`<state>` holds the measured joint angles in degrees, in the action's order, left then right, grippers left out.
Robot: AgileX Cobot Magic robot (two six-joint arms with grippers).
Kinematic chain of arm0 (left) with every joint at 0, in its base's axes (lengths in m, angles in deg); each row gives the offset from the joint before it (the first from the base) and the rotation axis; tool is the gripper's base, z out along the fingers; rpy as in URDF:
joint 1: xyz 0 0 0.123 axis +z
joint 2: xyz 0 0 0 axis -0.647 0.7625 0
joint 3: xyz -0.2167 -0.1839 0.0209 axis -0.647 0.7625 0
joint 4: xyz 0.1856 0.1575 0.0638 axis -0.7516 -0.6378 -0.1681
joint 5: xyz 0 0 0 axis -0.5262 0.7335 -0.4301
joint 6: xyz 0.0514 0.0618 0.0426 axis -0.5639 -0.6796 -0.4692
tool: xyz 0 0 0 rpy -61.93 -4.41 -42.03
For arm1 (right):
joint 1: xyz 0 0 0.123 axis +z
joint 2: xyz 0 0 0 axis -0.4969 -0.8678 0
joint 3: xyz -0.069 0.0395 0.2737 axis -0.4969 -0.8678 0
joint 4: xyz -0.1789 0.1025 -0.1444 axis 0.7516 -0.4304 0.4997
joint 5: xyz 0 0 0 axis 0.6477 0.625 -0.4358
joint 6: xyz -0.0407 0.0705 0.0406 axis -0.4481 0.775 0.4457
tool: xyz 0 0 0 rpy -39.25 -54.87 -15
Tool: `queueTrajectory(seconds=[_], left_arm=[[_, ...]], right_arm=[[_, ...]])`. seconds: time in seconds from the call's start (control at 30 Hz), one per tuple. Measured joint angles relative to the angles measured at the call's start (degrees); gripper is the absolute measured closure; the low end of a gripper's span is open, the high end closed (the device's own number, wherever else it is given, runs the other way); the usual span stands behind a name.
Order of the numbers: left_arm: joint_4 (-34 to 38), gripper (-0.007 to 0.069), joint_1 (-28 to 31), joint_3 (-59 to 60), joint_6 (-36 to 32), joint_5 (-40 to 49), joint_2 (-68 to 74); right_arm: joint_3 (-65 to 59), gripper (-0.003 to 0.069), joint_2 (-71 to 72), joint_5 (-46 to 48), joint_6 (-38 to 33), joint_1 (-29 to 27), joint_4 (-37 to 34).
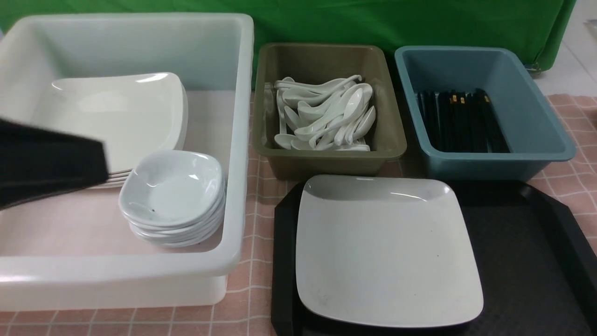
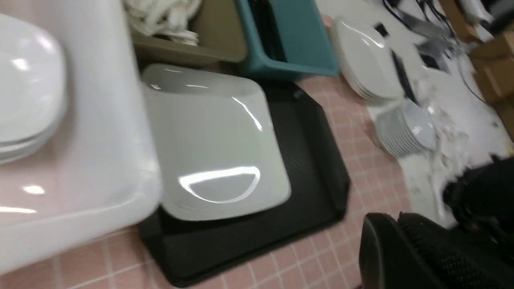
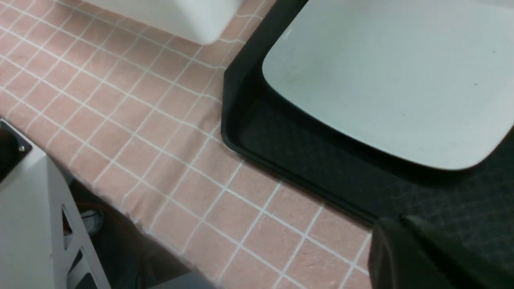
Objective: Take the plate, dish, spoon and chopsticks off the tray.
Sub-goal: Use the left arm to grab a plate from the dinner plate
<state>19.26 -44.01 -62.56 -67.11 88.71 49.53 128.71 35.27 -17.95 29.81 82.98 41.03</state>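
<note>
The large white square plate lies on the left half of the black tray; nothing else shows on the tray. A small dish with dark specks tops a stack inside the white tub. White spoons fill the olive tub and black chopsticks lie in the blue tub. My left gripper hangs shut and empty over the white tub's left side, beside the dish stack. In the right wrist view my right gripper is shut and empty at the tray's near edge, short of the plate.
The white tub stands left of the tray and also holds stacked plates. The olive tub and the blue tub stand behind the tray. In the left wrist view more plates and dishes are stacked beyond the checked cloth.
</note>
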Motion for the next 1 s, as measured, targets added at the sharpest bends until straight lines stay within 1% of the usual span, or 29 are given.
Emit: queueTrajectory(seconds=[0.07, 0.1, 0.13, 0.2, 0.23, 0.27, 0.3, 0.33, 0.4, 0.47, 0.53, 0.57, 0.6, 0.63, 0.67, 0.7, 0.73, 0.87, 0.9, 0.93, 1.0], left_arm=[[3.26, 0.0603, -4.52, 0.42, -2.73, 0.57, 4.46], [3.26, 0.0603, -5.04, 0.53, -2.73, 0.57, 4.82], [1.03, 0.0603, -10.35, 1.49, -0.66, 0.63, 7.69], [-4.86, 0.0603, -16.92, 2.46, 3.61, 0.50, 11.54], [-5.51, 0.0603, -17.70, 2.51, 4.12, 0.49, 11.96], [-9.53, 0.0603, -23.52, 2.75, 7.48, -0.23, 15.17], [-12.00, 0.0603, -28.70, 2.76, 9.75, -1.33, 18.05], [-13.91, 0.0603, -33.79, 2.38, 11.25, -2.49, 20.87], [-16.64, 0.0602, -40.86, 1.23, 12.73, -4.02, 24.71], [-21.31, 0.0591, -47.49, -0.87, 13.88, -4.97, 29.80], [-26.47, 0.0573, -51.15, -2.69, 14.16, -5.02, 34.00], [-30.33, 0.0559, -53.30, -3.73, 14.29, -4.87, 36.66], [-31.93, 0.0555, -54.06, -3.93, 14.37, -4.86, 37.18], [-37.69, 0.0525, -56.67, -5.19, 14.55, -4.74, 41.15], [-42.37, 0.0498, -57.92, -5.86, 14.57, -4.66, 43.80], [-43.80, 0.0493, -58.36, -5.96, 14.57, -4.66, 44.59], [-48.25, 0.0452, -59.59, -6.32, 13.73, -4.71, 47.06], [-56.29, 0.0308, -61.01, -6.52, 9.38, -5.35, 51.91], [-58.91, 0.0260, -61.08, -6.65, 8.63, -6.21, 53.43], [-59.28, 0.0246, -61.08, -6.71, 8.63, -6.43, 53.65], [-64.14, 0.0174, -61.08, -6.72, 7.50, -9.05, 55.88]], right_arm=[[0.00, 0.0629, 0.00, 0.53, -0.11, 0.00, 0.00], [0.00, 0.0629, 0.00, 0.58, -0.11, 0.00, 0.05], [0.00, 0.0629, 0.00, 0.67, -0.17, 0.00, 0.14], [0.00, 0.0629, 0.00, 0.82, -0.28, 0.00, 0.34], [0.00, 0.0629, 0.00, 0.87, -0.28, 0.00, 0.34], [0.00, 0.0629, 0.00, 0.86, -0.28, 0.00, 0.41], [0.00, 0.0629, 0.00, 0.86, -0.28, 0.00, 0.53], [0.00, 0.0629, 0.00, 0.86, -0.30, 0.00, 0.59], [0.00, 0.0629, 0.00, 0.86, -0.30, 0.00, 0.63], [0.00, 0.0629, 0.00, 0.86, -0.30, 0.00, 0.76], [0.00, 0.0629, 0.00, 0.86, -0.35, 0.00, 0.76], [0.00, 0.0629, 0.00, 0.86, -0.35, 0.00, 0.76], [0.00, 0.0629, 0.00, 0.86, -0.35, 0.00, 0.77], [0.00, 0.0629, 0.00, 0.93, -0.35, 0.00, 0.82], [0.00, 0.0629, 0.00, 1.01, -0.36, 0.00, 0.87], [0.00, 0.0629, 0.00, 1.01, -0.36, 0.00, 0.87], [0.00, 0.0629, 0.00, 1.23, -0.36, 0.00, 0.93], [0.00, 0.0629, 0.00, 1.81, -0.41, 0.00, 1.03], [0.00, 0.0629, 0.00, 1.94, -0.36, 0.00, 1.02], [0.00, 0.0628, 0.00, 2.04, -0.36, 0.00, 1.02], [0.00, 0.0627, 0.00, 2.18, -0.42, 0.00, 1.02]])
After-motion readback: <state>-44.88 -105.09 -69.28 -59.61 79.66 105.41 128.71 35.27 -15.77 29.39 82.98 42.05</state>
